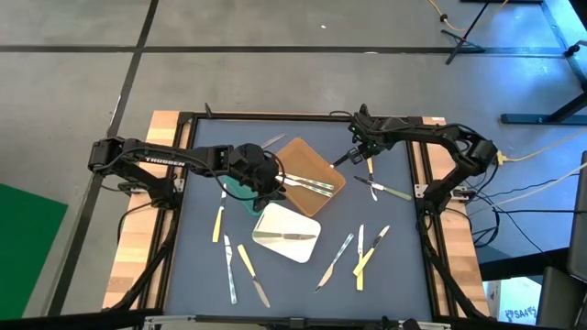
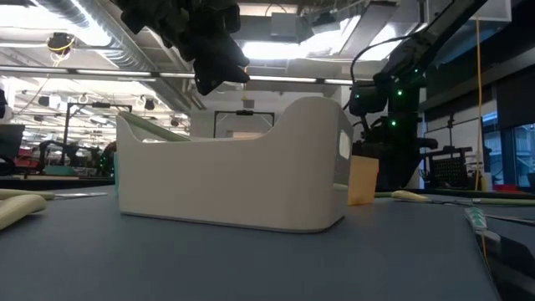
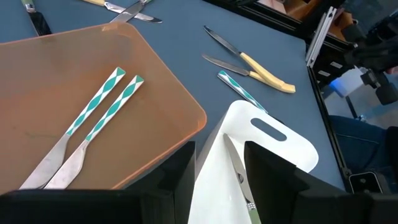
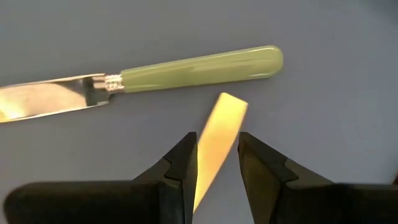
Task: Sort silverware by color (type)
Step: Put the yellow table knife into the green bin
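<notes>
A yellow-handled piece (image 4: 219,134) lies between the parted right gripper (image 4: 216,163) fingers, beside a green-handled knife (image 4: 146,79) lying on the table (image 1: 202,266); its tip is hidden. The high view shows that arm near the far right corner. The left gripper (image 3: 219,163), fingers parted and apparently empty, hangs over the white tray (image 3: 273,140), beside two teal-patterned knives (image 3: 93,124) in the brown tray (image 3: 37,74).

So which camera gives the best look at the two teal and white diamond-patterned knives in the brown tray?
The left wrist view: the two teal-and-white diamond-patterned knives lie side by side in the brown tray, large and unobstructed. The high view shows them small. In the low and right wrist views I can't see them.
</notes>
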Robot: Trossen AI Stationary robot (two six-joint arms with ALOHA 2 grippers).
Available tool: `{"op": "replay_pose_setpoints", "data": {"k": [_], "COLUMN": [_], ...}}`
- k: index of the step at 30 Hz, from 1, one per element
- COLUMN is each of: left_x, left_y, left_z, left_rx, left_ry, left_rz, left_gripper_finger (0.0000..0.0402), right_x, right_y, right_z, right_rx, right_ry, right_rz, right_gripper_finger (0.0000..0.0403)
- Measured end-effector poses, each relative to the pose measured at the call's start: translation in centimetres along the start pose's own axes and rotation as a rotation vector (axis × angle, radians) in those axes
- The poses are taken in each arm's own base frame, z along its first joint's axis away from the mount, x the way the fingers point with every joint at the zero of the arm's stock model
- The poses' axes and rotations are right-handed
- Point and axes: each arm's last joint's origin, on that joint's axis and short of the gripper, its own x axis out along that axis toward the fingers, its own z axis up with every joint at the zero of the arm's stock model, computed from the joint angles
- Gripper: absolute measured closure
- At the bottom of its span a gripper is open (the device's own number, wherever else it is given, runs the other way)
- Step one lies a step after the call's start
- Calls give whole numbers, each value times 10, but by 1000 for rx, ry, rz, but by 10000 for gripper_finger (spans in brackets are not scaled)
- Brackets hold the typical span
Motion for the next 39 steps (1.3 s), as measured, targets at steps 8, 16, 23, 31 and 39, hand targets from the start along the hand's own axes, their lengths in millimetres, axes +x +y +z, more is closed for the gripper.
{"op": "replay_pose_setpoints", "data": {"k": [8, 16, 23, 31, 39], "left_x": [0, 0, 0, 0, 0], "left_y": [0, 0, 0, 0, 0], "left_z": [0, 0, 0, 0, 0], "left_rx": [0, 0, 0, 0, 0], "left_ry": [0, 0, 0, 0, 0], "left_rz": [0, 0, 0, 0, 0], "left_gripper_finger": [270, 270, 270, 270, 270], "right_x": [0, 0, 0, 0, 0], "right_y": [-1, 0, -1, -2, -1], "right_z": [0, -1, -1, -4, -3], "right_rx": [44, 80, 88, 132, 154], "right_ry": [11, 28, 35, 59, 57], "right_rz": [20, 44, 40, 29, 37], "right_gripper_finger": [299, 299, 299, 299, 299]}}
